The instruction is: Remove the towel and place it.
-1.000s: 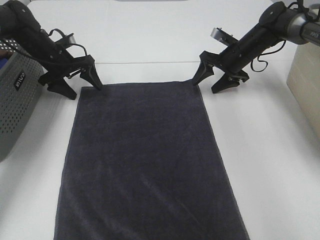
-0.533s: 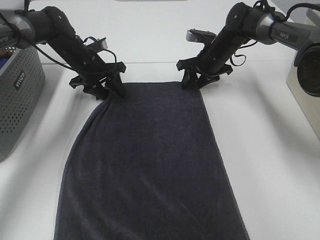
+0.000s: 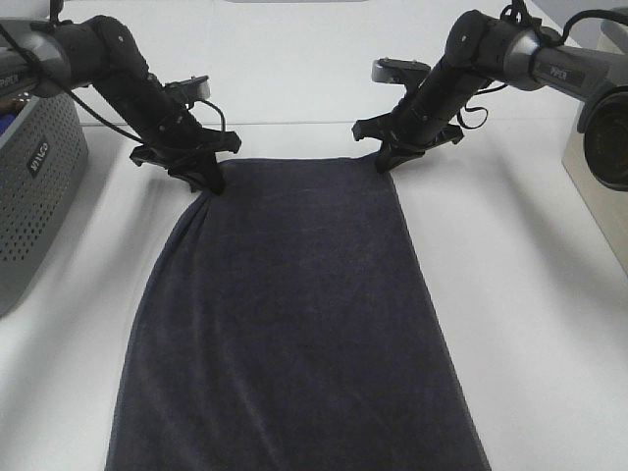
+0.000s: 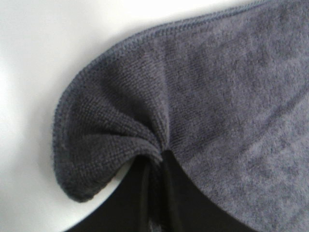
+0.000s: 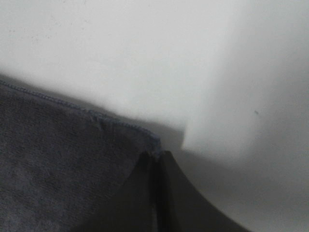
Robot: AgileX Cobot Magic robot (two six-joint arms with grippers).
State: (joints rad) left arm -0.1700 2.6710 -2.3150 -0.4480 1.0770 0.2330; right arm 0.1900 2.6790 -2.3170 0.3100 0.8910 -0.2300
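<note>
**Both claws pinched on the towel's far corners, ready to lift**

The towel [image 3: 294,314] lies flat and lengthwise on the white bench [image 3: 530,294]. Its near end runs out of the high view and its far hem lies between the two arms. A basket [image 3: 34,196] stands at the left edge of the bench, apart from the cloth.

The left claw [image 3: 209,182] is closed tight on the far-left corner. The wrist view shows the terry gathered into a pucker where the tips meet, with a rounded flap of hem folded beside them. This is a deep bite, which is likely why the towel's left edge bows inward toward that claw rather than running straight.

The right claw [image 3: 385,162] is also closed, with its tips together at the far-right corner. It seems to hold much less cloth, little more than the end of the hem, and the blur hides how much lies between the tips. The right edge stays straight.

Taking one corner in each claw makes sense. A long, limp cloth held at two points on one hem should hang open rather than bunch up, so it can be carried and laid down neatly. The grasp looks done, and lifting comes next. The main risk is the thin right-hand pinch slipping under the towel's weight.
</note>
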